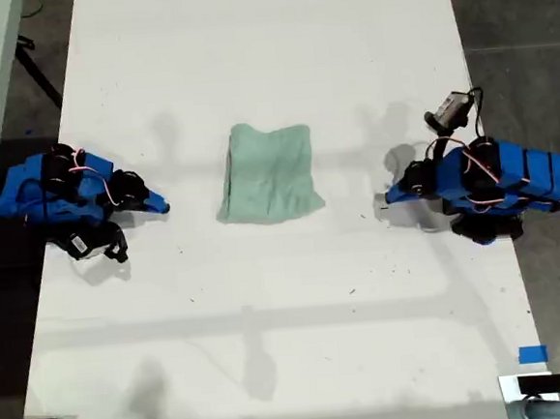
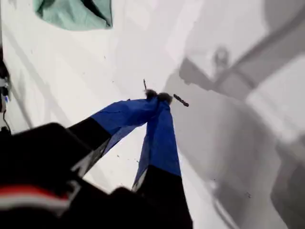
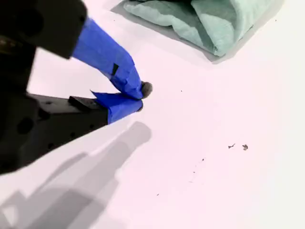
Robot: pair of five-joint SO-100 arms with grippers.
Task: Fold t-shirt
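The t-shirt [image 1: 268, 176] is seen lying on the white table [image 1: 288, 316] as a folded bundle, roughly midway between the two arms in the exterior view. Its upper edge is narrower there and its lower edge spreads wider, with a few soft wrinkles.

One arm [image 1: 56, 193] is stationed at the exterior view's left and another arm [image 1: 501, 178] at the exterior view's right. Both point their jaws inward toward the cloth, and both are parked apart from it. Which of them is first and which second cannot be told from the wrist views.

My first gripper [image 2: 157, 97] is shown with its blue jaws brought together at the tips. Nothing is caught between them, and only bare table and shadow are seen beyond them. The t-shirt [image 2: 71, 14] is glimpsed well away from the tips, out of contact.

My second gripper [image 3: 142, 98] is likewise pressed closed, tip against tip, with nothing gripped. The t-shirt [image 3: 214, 19] is seen near it, its layered folds showing, but a strip of bare table is left between cloth and jaws.
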